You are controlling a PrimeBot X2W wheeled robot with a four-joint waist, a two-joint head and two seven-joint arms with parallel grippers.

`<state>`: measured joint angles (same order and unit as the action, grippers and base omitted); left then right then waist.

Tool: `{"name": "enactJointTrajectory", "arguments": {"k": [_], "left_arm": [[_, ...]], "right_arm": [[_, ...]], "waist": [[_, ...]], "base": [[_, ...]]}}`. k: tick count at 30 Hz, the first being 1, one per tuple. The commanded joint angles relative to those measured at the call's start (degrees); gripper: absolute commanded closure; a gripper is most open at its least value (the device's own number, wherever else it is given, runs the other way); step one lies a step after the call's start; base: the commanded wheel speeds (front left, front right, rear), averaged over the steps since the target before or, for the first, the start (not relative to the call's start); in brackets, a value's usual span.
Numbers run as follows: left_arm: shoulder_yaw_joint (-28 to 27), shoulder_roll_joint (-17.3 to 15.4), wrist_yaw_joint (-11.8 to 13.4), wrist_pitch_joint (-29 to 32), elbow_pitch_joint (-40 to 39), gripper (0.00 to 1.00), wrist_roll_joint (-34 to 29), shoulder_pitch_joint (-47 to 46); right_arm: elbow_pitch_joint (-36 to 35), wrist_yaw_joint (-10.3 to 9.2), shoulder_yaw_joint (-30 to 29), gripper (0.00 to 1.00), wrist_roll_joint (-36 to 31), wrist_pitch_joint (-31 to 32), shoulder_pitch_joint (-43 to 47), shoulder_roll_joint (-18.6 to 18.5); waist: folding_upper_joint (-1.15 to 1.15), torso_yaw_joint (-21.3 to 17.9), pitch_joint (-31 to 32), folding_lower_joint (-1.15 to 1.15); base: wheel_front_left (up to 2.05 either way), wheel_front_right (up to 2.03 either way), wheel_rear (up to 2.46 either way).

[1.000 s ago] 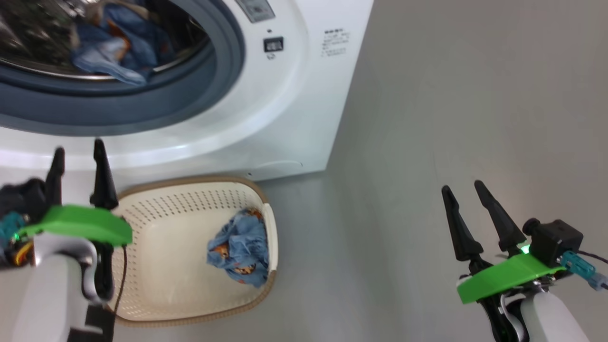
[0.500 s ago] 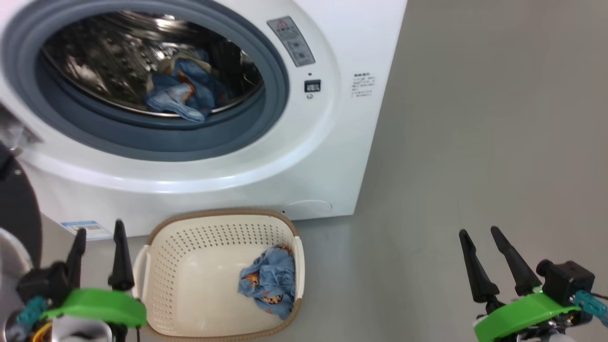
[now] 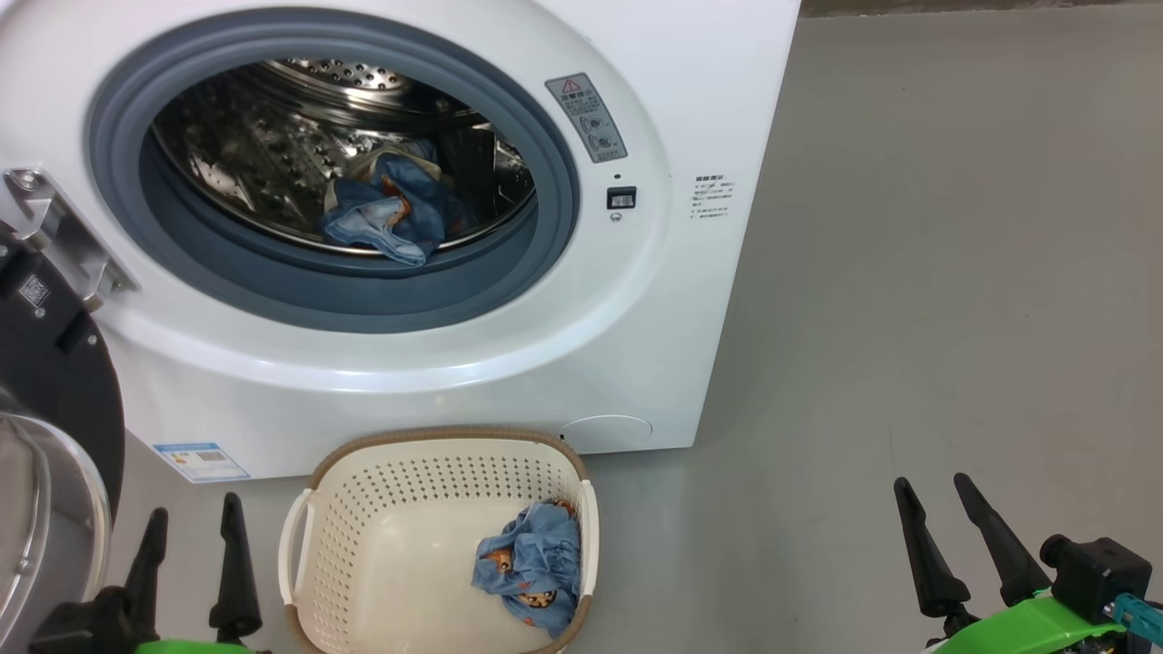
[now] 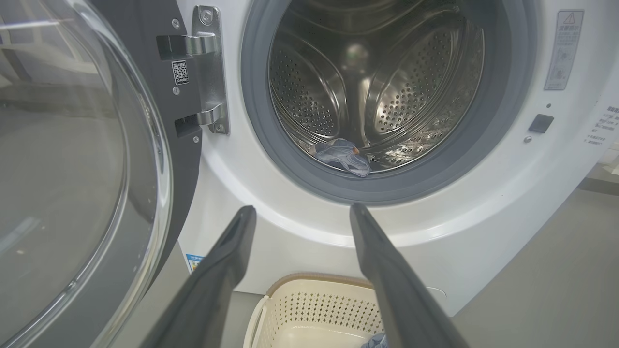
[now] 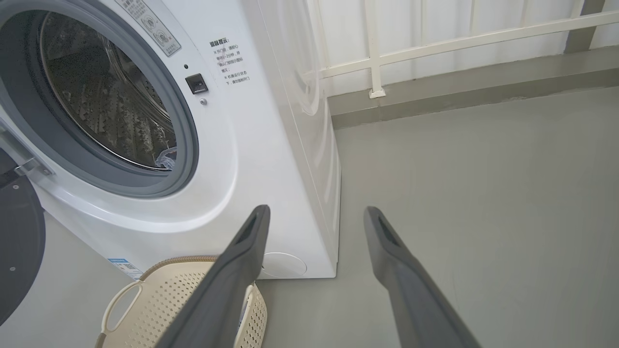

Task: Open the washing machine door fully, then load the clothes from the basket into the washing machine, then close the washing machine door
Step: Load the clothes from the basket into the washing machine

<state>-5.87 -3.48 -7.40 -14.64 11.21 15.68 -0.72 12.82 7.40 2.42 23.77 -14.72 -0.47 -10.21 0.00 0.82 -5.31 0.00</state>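
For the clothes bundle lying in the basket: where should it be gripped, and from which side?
Probably pinch the raised crumpled folds atop the bundle, coming straight down from above. It lies slumped against the basket's right wall, which blocks a sideways approach; set the jaws astride a fold on its open left side.

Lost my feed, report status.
Open, empty: left gripper, right gripper. Midway: washing machine door open; first bundle in drum, second bundle in basket. Nothing blocking.
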Motion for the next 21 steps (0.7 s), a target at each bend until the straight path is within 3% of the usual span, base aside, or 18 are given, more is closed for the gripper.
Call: {"name": "enactJointTrajectory", "arguments": {"k": [1, 14, 21], "left_arm": [[-2.06, -0.61, -0.09, -0.36, -2.19, 0.00, -0.43, -0.19], [-1.84, -0.04, -0.09, -0.36, -2.26, 0.00, 0.29, -0.23], [-0.36, 0.13, -0.09, -0.36, 0.81, 0.00, 1.51, -2.94]], "right_arm": [[-1.56, 0.09, 0.76, 0.00, 0.23, -0.28, 0.22, -0.85], [-1.91, 0.09, 0.00, 0.00, -0.01, -0.28, 0.21, -0.63], [-2.51, 0.09, -0.45, 0.00, -0.52, -0.28, -1.79, 0.29]], "waist": [[0.00, 0.01, -0.02, 0.00], [0.00, -0.16, -0.84, 0.00], [0.00, -0.11, -4.27, 0.00]], "base": [[0.00, 0.00, 0.00], [0.00, 0.00, 0.00], [0.00, 0.00, 0.00]]}}
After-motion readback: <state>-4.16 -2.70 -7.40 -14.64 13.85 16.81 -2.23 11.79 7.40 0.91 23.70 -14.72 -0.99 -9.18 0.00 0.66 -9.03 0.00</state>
